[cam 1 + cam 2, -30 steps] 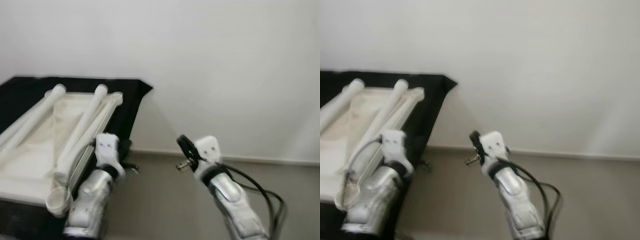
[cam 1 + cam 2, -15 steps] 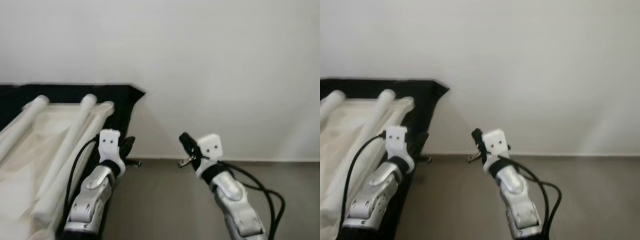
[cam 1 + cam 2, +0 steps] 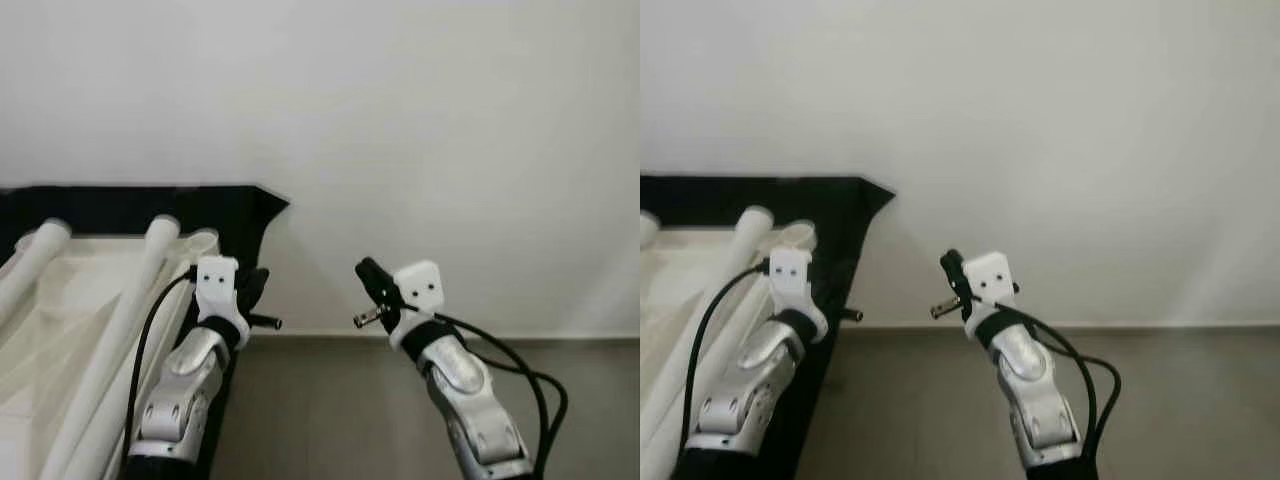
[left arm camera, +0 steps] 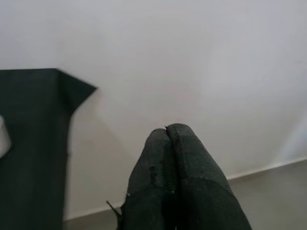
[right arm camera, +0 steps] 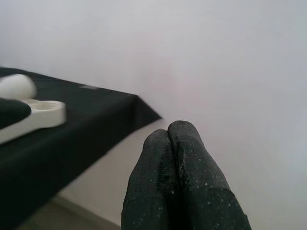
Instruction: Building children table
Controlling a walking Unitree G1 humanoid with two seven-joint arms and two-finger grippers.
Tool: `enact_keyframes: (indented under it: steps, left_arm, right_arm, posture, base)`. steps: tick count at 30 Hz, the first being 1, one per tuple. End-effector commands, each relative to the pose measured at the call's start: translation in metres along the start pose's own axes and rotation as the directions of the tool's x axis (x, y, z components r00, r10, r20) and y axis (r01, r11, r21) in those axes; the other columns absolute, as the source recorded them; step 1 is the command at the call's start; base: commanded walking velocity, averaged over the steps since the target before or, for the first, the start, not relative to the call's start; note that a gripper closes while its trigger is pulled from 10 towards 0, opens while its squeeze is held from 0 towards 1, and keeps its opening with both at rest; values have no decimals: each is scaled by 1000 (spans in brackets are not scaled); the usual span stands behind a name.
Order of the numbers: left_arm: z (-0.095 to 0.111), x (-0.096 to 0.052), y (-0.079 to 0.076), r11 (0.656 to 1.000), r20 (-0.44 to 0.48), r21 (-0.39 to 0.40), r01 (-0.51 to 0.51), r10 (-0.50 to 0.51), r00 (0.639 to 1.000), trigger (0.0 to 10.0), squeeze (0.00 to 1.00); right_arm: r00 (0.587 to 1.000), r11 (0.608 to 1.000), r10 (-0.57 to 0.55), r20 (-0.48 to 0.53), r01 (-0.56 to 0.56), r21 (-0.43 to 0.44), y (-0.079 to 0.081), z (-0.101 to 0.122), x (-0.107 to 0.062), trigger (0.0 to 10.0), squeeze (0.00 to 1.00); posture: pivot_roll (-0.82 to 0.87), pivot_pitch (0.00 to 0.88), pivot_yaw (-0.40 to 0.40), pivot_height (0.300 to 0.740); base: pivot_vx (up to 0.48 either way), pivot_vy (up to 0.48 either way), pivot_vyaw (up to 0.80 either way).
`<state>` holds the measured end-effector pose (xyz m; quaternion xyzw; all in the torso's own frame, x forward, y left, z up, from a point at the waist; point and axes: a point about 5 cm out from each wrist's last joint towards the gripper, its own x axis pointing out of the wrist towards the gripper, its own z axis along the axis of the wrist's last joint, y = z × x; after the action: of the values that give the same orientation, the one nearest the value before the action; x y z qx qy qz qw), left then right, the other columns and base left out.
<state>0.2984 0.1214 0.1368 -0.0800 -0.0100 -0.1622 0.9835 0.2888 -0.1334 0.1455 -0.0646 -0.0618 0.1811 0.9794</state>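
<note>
A white tabletop (image 3: 60,330) lies upside down on a black-covered surface (image 3: 230,215) at the left. Long white table legs (image 3: 120,320) rest across it, and a round leg socket (image 3: 200,241) shows at its far corner. My left gripper (image 3: 252,285) is shut with nothing in it, raised beside the tabletop's right edge. In the left wrist view its fingertips (image 4: 168,132) press together and point at the white wall. My right gripper (image 3: 368,272) is also shut and bare, held up over the floor to the right, its fingertips (image 5: 169,129) closed.
A white wall (image 3: 450,150) stands close ahead, meeting a grey-brown floor (image 3: 330,410) at a baseboard line. The black cloth's corner (image 3: 272,200) juts out toward the wall. A black cable (image 3: 530,390) loops from my right forearm.
The camera has turned, so the tabletop and cloth slid left and lower in view. Both arms rose slightly and stay shut.
</note>
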Motion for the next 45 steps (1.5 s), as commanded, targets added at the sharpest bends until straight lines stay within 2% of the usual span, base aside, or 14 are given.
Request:
enact_keyframes:
  steps: [1, 5, 11, 23, 28, 33, 39, 45]
  left_arm:
    - [2, 1, -3, 1000, 6, -2, 17, -17, 1000, 10000, 0]
    - [2, 1, -4, 1000, 8, -4, 20, -20, 1000, 10000, 0]
    - [4, 2, -7, 1000, 15, -10, 30, -30, 999, 10000, 0]
    - [6, 3, -8, 999, 20, -16, 29, -29, 999, 10000, 0]
    - [11, 3, -9, 1000, 52, -9, 20, -20, 998, 10000, 0]
    - [10, 2, -12, 998, 36, 40, 39, -40, 999, 10000, 0]
    - [9, 3, -9, 1000, 35, 1, 0, 0, 999, 10000, 0]
    - [10, 4, -11, 1000, 36, -9, 14, -13, 999, 10000, 0]
  right_arm:
    - [1000, 1000, -19, 20, 19, -1, -4, 5, 2, 10000, 0]
    - [999, 1000, -27, 29, 27, -5, -7, 8, 4, 10000, 0]
    - [997, 999, -41, 59, 42, -16, -16, 23, 14, 10000, 0]
    - [997, 1000, 11, 81, -9, -29, -12, 33, 20, 10000, 0]
    - [991, 993, 111, 77, -107, -48, -7, 36, 20, 10000, 0]
    - [986, 989, 141, 83, -137, -54, -5, 38, 20, 10000, 0]
    - [983, 986, 162, 81, -158, -59, -2, 39, 19, 10000, 0]
    - [979, 980, 191, 73, -187, -62, 2, 37, 19, 10000, 0]
  posture:
    - [-119, 0, 9, 740]
    - [-118, 0, 8, 740]
    - [-117, 0, 3, 740]
    - [-116, 0, -2, 740]
    - [-119, 0, -1, 740]
    - [-121, 0, -2, 740]
    - [-121, 0, -1, 740]
    - [-122, 0, -4, 740]
  base:
    - [319, 0, 0]
    - [319, 0, 0]
    - [316, 0, 0]
    - [317, 0, 0]
    - [122, 0, 695]
    - [0, -185, 800]
    - [0, -323, 800]
    - [0, 0, 800]
